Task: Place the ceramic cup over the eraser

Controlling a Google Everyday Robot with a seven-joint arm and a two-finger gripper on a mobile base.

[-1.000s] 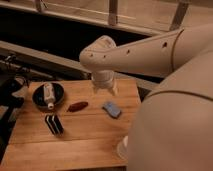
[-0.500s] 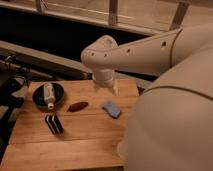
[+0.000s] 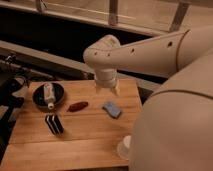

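**Pincer over the far side of the counter, cup down at the near edge**

The pincer (image 3: 107,89) hangs pointing down from the white arm (image 3: 145,50), over the far middle of the wooden counter (image 3: 90,145). Can't tell how far open it is, but it doesn't have hold of anything.

Closest to it is a blue pad (image 3: 112,109), lying flat just on the near side of the pincer and apart from it. A reddish-brown oblong item (image 3: 78,106) lies near-left of the pincer, close to the pad but not touching it. Further left is a black pan (image 3: 39,100) with a white bottle (image 3: 49,95) lying in it. The eraser (image 3: 54,124), black with white stripes, is well to the near-left of the pincer, in front of the pan.

The ceramic cup (image 3: 124,147) is well apart from the pincer on the near side, at the counter's near edge and partly hidden by the robot body (image 3: 175,135). It is nowhere near the eraser.
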